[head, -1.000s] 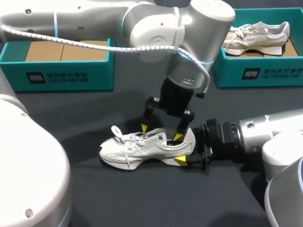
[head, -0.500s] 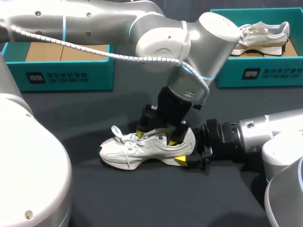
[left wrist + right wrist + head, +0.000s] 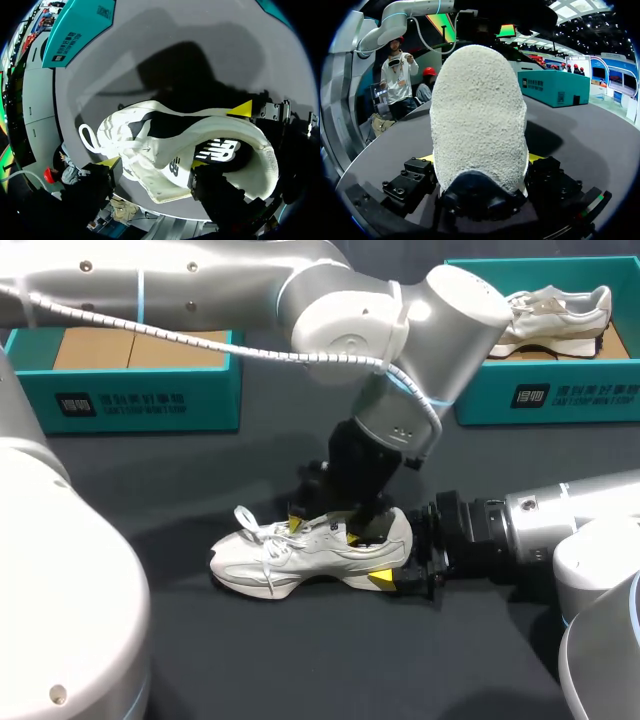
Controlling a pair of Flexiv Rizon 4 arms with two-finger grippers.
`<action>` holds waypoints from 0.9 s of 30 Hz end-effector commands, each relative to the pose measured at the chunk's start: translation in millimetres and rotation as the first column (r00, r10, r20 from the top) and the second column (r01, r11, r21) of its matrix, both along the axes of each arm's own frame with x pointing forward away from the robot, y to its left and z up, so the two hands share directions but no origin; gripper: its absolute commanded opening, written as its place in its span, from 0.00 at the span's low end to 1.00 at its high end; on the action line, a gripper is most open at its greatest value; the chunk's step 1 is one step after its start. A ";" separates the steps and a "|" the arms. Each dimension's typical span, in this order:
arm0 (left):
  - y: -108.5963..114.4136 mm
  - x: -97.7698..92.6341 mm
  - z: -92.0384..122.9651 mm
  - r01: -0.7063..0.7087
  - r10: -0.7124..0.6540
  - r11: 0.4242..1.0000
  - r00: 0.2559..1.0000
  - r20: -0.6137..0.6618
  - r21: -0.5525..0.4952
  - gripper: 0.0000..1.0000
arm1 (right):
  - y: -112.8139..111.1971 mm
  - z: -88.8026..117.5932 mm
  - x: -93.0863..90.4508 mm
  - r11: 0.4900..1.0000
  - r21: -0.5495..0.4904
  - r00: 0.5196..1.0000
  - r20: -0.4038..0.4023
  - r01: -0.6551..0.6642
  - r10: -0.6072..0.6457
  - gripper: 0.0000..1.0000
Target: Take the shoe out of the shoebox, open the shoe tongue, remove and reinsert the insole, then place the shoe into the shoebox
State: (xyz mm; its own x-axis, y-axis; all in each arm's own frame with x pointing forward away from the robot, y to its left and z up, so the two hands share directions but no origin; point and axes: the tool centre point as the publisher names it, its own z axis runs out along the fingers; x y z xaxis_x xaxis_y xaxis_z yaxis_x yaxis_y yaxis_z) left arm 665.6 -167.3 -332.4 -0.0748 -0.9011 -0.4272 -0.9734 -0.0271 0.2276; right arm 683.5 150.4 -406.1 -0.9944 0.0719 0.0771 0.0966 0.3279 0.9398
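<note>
A white sneaker [image 3: 290, 552] lies on the dark table, toe to the left. My left arm comes down from above, and its gripper [image 3: 325, 530] straddles the tongue and lace area. In the left wrist view one yellow fingertip [image 3: 110, 161] sits by the laces and the other [image 3: 197, 162] against the tongue by the logo. The left gripper [image 3: 153, 162] is still apart, with the tongue between its fingers. My right gripper [image 3: 395, 560] is shut on the heel from the right. The heel [image 3: 479, 115] fills the right gripper [image 3: 481, 159].
A teal shoebox [image 3: 120, 400] with a cardboard lining stands at the back left. A second teal shoebox [image 3: 545, 395] at the back right holds another sneaker [image 3: 545, 315]. The right arm [image 3: 540, 530] lies low along the table.
My left gripper has sunk lower onto the shoe's top and its fingers have drawn closer together. The right gripper and the shoe have not moved.
</note>
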 end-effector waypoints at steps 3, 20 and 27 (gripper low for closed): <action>13.7 -0.9 11.9 -0.005 0.005 0.999 1.000 0.005 -0.036 0.51 | 2.1 -0.8 0.5 1.000 -0.004 1.000 0.000 0.001 -0.001 0.00; 30.6 -4.7 22.9 0.005 -0.007 0.983 1.000 -0.009 -0.184 0.00 | 2.1 -0.8 0.5 1.000 -0.004 1.000 0.000 0.001 -0.001 0.00; 58.5 -9.7 31.2 -0.051 0.062 0.936 0.998 0.020 -0.349 0.00 | 2.1 -0.8 0.5 1.000 -0.004 1.000 0.000 0.001 -0.001 0.00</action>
State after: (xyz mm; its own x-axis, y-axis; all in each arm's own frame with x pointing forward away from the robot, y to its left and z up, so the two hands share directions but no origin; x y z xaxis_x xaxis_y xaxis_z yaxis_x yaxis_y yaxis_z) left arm 663.7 -138.1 -309.1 -0.0631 -0.9533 -0.2954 -0.9739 -0.0058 0.2268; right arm 683.5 150.6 -405.9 -0.9944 0.0719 0.0769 0.0964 0.3277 0.9398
